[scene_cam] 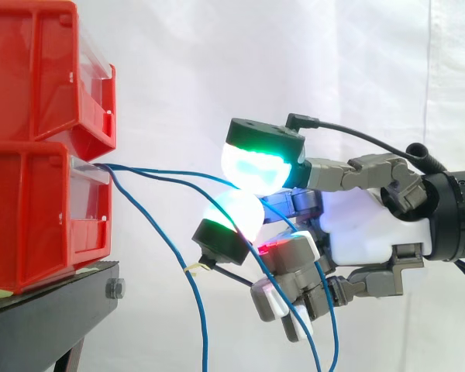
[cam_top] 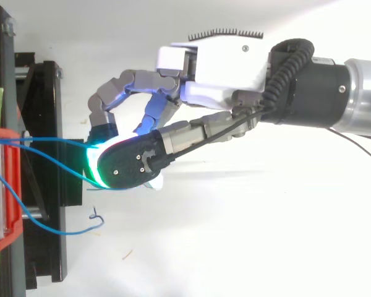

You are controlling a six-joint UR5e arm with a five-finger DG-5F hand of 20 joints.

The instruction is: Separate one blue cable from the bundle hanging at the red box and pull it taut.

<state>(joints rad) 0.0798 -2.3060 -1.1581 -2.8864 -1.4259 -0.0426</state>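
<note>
My robot hand (scene_cam: 364,225), centre-right of frame, has one blue cable (scene_cam: 170,172) clamped between glowing pads (scene_cam: 256,167), running near-straight to the red bin (scene_cam: 31,209) at left.

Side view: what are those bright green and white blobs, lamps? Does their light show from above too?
Side view: no lamps, they are the glowing pads of the hand, green-white, pinching a blue cable, with one red glint lower down; top view: a green rim of glow at the pad, a bluish sheen on the fingers behind.
</note>
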